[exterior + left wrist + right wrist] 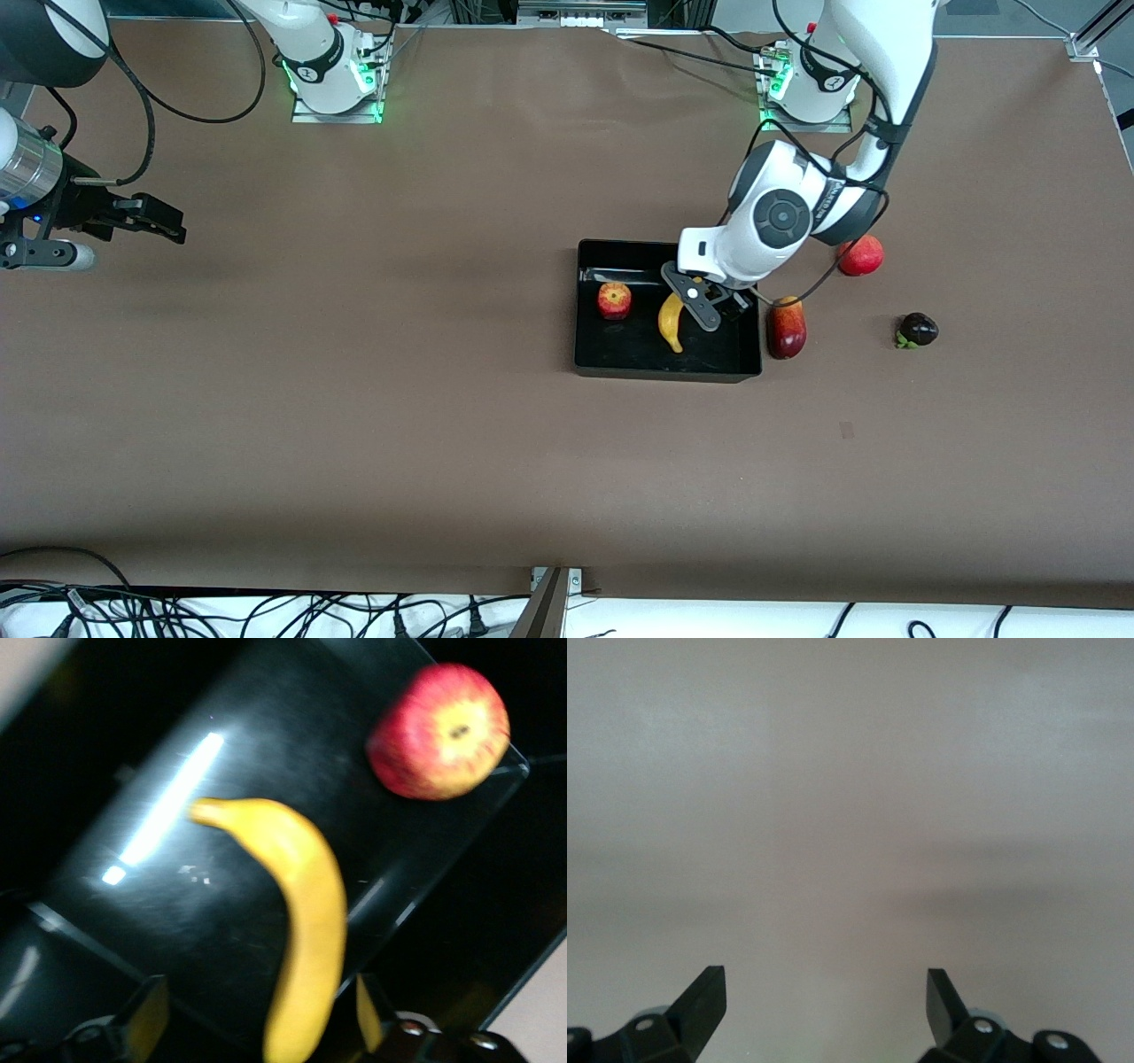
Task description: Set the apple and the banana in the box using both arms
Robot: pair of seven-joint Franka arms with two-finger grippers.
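The black box (664,372) lies on the table near the left arm's end. The apple (614,300) and the banana (671,323) both lie in it, apart from each other. My left gripper (713,310) is low over the box, open, right beside the banana's end. In the left wrist view the banana (301,912) lies on the box floor (177,904) between the spread fingers of my left gripper (257,1019), with the apple (438,731) farther off. My right gripper (159,221) is open and empty over bare table at the right arm's end; it also shows in the right wrist view (824,1001).
An elongated dark red-orange fruit (786,328) lies right beside the box wall, toward the left arm's end. A round red fruit (860,255) sits under the left arm's elbow. A dark purple fruit (918,330) lies farther toward that end.
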